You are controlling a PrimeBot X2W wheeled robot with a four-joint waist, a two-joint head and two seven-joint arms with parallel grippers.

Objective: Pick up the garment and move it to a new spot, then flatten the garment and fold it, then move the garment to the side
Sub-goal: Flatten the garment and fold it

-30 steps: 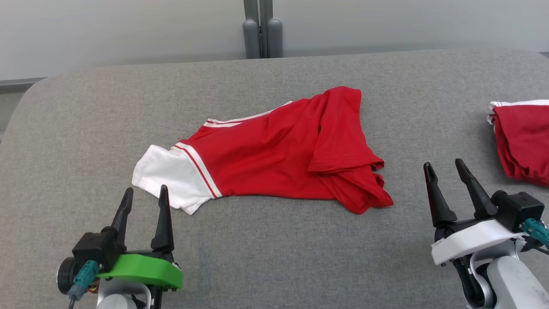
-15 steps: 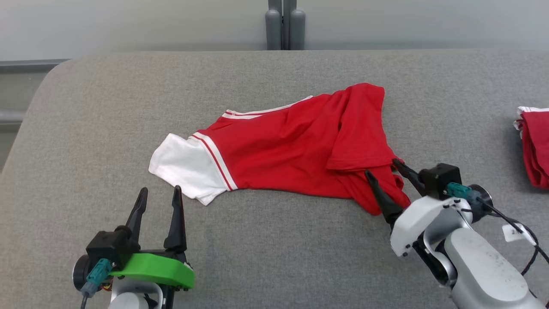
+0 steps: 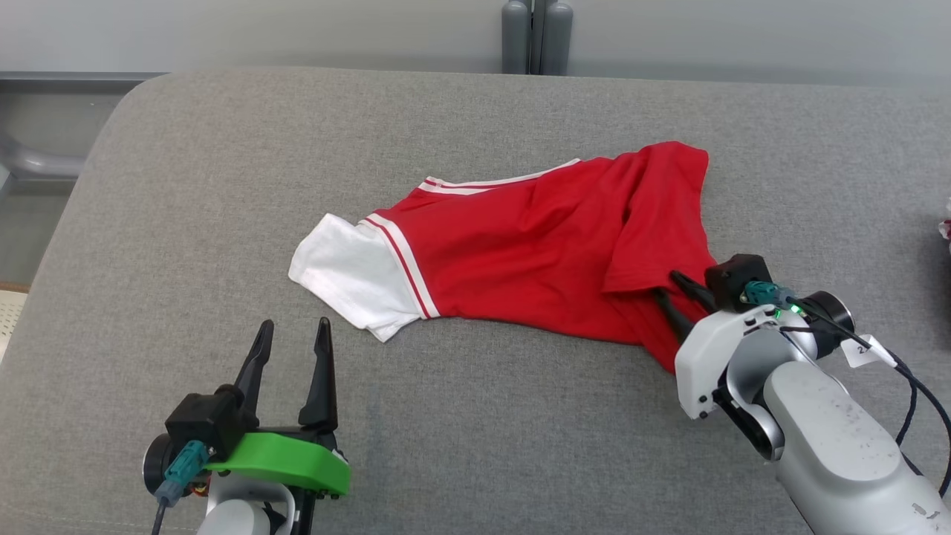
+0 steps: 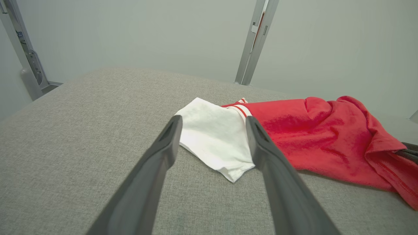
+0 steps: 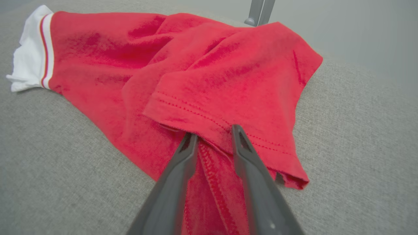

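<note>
The garment point(image 3: 535, 245), a red shirt with a white, red-striped sleeve end point(image 3: 345, 271), lies crumpled on the grey padded surface point(image 3: 223, 186). My right gripper point(image 3: 666, 286) is at its lower right corner, fingers straddling a fold under the hemmed red flap. In the right wrist view the right gripper point(image 5: 214, 133) has its fingertips against the garment point(image 5: 196, 65), narrowly apart, with red cloth between them. My left gripper point(image 3: 293, 331) stands open, short of the white sleeve. The left wrist view has the left gripper point(image 4: 212, 127) framing the white end of the garment point(image 4: 313, 130).
A sliver of another cloth item point(image 3: 945, 229) shows at the right edge. Grey posts point(image 3: 536, 37) stand behind the surface against the pale wall. The surface's rounded left corner drops off to the floor point(image 3: 30, 223). Bare grey fabric lies in front of the garment.
My right gripper has reached in to the garment's lower right corner and its fingers have narrowed around a fold. The camera has turned, shifting the scene rightward. The left gripper keeps its pose.
</note>
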